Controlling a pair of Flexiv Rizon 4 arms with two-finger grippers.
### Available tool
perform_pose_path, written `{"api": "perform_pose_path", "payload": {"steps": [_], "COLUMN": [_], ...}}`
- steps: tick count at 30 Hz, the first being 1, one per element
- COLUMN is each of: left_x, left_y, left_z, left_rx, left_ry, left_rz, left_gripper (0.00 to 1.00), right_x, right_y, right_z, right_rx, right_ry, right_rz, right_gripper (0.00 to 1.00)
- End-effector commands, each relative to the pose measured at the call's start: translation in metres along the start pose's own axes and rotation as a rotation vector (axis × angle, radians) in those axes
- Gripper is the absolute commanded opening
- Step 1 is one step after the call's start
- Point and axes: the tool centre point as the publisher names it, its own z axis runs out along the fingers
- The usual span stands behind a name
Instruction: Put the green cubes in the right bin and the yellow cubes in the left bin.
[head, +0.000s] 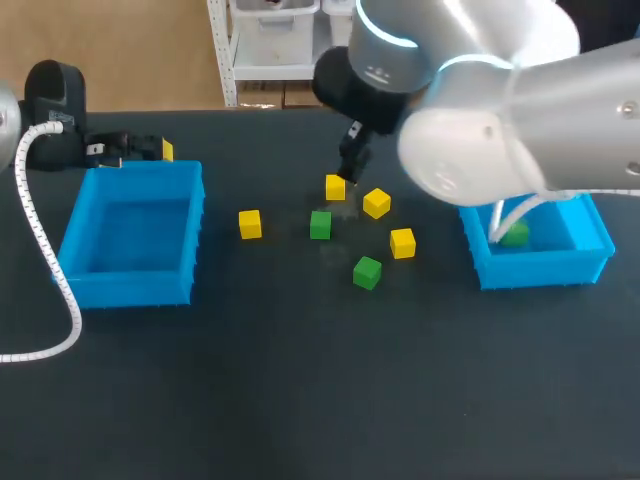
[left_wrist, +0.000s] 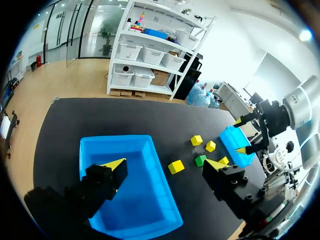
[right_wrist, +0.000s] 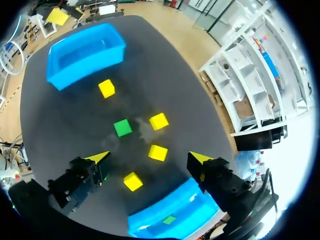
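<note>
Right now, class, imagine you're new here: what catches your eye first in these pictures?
The big white right arm dominates the head view, its pincer hanging over the loose cubes mid-table: four yellow, two green. Bright blue bins flank them: the left bin empty, the right bin holding one green cube.

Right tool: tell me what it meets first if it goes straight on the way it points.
Likely the small yellow cube midway between the right tool's open tips, else the dark table beside it; depth unclear.
</note>
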Motion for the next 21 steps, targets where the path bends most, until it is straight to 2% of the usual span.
{"api": "perform_pose_path", "payload": {"steps": [1, 11, 21], "left_x": [0.001, 0.001, 0.001], "left_y": [0.002, 0.002, 0.002], "left_z": [0.0, 0.0, 0.0], "left_rx": [0.009, 0.009, 0.009], "left_ry": [-0.005, -0.005, -0.005], "left_rz": [0.002, 0.002, 0.002], "left_gripper": [1.0, 1.0, 1.0], "right_x": [-0.01, -0.022, -0.015], "right_y": [0.006, 0.027, 0.045], "right_z": [0.013, 0.042, 0.073], "right_rx": [-0.021, -0.073, -0.119], "right_ry": [0.036, 0.053, 0.111], "right_rz": [-0.01, -0.086, -0.166], "right_gripper": [1.0, 1.0, 1.0]}}
